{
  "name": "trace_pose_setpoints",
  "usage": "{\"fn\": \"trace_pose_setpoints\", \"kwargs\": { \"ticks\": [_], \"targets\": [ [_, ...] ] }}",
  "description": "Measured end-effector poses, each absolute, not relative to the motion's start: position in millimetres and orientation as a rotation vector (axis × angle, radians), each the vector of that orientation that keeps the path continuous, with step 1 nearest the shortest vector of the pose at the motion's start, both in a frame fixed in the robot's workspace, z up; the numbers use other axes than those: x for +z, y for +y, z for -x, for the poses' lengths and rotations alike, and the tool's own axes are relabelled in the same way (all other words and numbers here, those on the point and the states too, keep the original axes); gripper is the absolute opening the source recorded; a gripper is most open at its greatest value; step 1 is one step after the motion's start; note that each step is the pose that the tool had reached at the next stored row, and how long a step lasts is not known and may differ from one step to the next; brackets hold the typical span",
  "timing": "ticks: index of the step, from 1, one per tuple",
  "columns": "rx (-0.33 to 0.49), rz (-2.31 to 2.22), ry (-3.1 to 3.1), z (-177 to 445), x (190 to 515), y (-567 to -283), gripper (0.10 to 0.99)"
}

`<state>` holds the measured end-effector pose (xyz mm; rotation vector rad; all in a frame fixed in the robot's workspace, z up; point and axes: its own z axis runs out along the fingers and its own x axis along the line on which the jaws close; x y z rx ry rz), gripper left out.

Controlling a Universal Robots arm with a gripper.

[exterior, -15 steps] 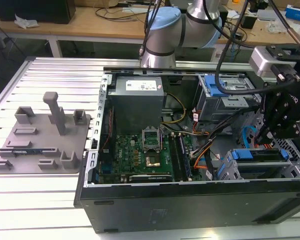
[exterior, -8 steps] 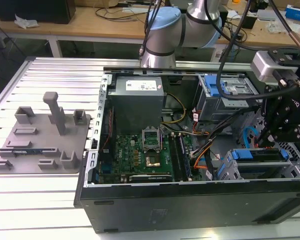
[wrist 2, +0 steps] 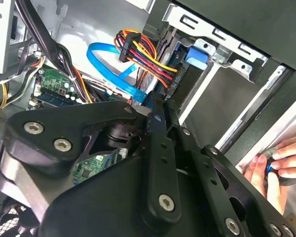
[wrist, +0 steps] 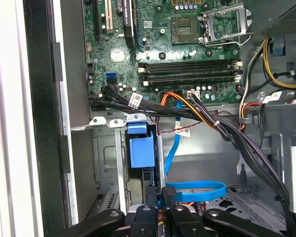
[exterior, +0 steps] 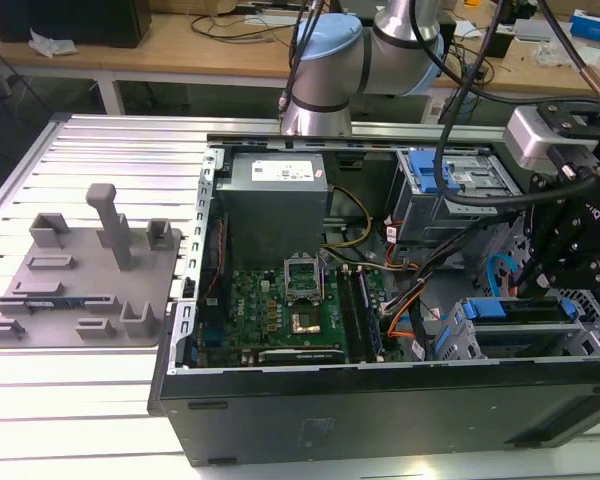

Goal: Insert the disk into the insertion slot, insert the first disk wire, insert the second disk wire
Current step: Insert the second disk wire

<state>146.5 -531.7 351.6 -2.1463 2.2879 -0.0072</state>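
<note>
The disk (exterior: 520, 337) lies in the insertion slot (exterior: 588, 342) at the case's front corner on the exterior view's right, its blue carrier (exterior: 477, 310) showing. A blue tab (wrist: 140, 150) marks the slot's front. A bundle of red, yellow and orange wires (wrist 2: 148, 59) ends in a black connector (wrist 2: 173, 79) at the disk's end. My gripper (exterior: 532, 290) hangs just above the disk. It is shut (wrist 2: 155, 106) on the connector end of a flat blue wire (wrist 2: 111, 69), whose loop (wrist: 197, 190) curls beside the fingers (wrist: 170, 197).
The open computer case holds a motherboard (exterior: 285, 310), a power supply (exterior: 275, 200) and a taller grey drive cage (exterior: 450, 190) with a blue latch. Black cable bundles (wrist: 227, 133) cross near the slot. A person's hands hold a small dark object beyond the case edge. A grey fixture plate (exterior: 80, 270) lies on the exterior view's left.
</note>
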Motion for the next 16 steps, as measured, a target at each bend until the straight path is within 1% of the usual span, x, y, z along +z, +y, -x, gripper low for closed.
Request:
{"fn": "trace_pose_setpoints", "kwargs": {
  "ticks": [16],
  "targets": [
    [-0.007,2.147,2.287,-148.1,349.2,-534.7,0.161]
  ]
}}
